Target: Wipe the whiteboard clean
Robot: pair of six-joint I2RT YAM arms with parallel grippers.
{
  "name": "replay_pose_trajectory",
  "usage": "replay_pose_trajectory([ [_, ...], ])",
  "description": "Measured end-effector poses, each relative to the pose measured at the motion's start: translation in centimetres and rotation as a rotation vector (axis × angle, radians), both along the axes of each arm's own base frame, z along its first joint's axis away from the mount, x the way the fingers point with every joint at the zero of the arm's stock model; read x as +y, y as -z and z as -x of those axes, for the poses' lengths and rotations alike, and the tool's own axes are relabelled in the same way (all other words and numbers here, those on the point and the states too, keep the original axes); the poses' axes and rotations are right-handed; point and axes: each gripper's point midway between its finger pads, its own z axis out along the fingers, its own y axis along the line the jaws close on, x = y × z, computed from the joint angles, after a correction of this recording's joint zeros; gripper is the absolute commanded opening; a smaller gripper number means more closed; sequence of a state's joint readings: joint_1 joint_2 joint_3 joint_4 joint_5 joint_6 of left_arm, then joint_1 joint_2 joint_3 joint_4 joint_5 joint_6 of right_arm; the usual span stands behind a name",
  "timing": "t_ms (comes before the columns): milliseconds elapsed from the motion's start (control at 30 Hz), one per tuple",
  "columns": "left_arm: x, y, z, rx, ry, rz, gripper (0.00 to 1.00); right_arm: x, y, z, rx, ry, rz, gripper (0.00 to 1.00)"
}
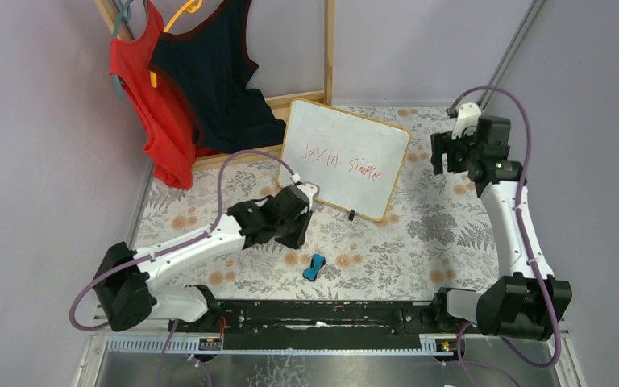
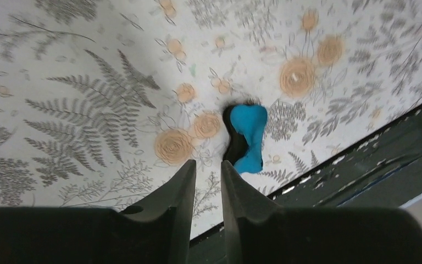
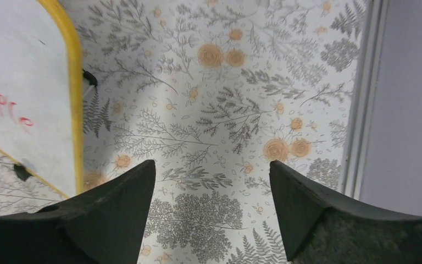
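Jaws: left gripper (image 2: 209, 165) sitting almost pinched together, gripping nothing; right gripper (image 3: 211, 165) gaping wide, empty | whiteboard (image 1: 344, 157) standing on table (image 1: 419, 242), showing red writing | left gripper hovering front-left of whiteboard, right gripper beside its right edge

Shows a whiteboard (image 1: 345, 158) with red handwriting, propped at the back of the floral surface (image 1: 419, 234). Places the left end effector (image 1: 290, 219) near its lower left corner, above a small blue eraser (image 1: 315, 266). Sets the right end effector (image 1: 450, 153) off the right edge, apart. Adds a red garment (image 1: 149, 105) and a dark garment (image 1: 218, 81) on a wooden rack (image 1: 329, 48) behind
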State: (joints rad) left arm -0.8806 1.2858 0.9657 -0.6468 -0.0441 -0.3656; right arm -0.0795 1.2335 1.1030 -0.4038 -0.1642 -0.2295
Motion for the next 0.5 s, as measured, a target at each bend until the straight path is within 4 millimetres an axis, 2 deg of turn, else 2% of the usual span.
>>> replay_pose_trajectory([
  [67, -0.5, 1.3, 1.1, 0.012, 0.038, -0.032, 0.26, -0.1, -2.3, 0.1, -0.004, -0.010, -0.018, 0.85],
  [167, -1.1, 3.2, 2.5, 0.030, 0.084, -0.066, 0.29, 0.0, -5.6, 0.4, -0.034, -0.022, -0.049, 0.76],
  [233, -1.5, 4.3, 3.2, 0.037, 0.107, -0.080, 0.35, 0.3, -6.8, 0.6, -0.046, -0.027, -0.077, 0.73],
  [300, -1.7, 5.2, 3.7, 0.045, 0.115, -0.076, 0.42, 0.9, -6.8, 1.1, -0.036, -0.032, -0.114, 0.67],
  [500, -1.8, 6.7, 5.1, 0.079, 0.101, -0.010, 0.44, 2.1, -5.1, 2.8, 0.011, -0.017, -0.201, 0.71],
])
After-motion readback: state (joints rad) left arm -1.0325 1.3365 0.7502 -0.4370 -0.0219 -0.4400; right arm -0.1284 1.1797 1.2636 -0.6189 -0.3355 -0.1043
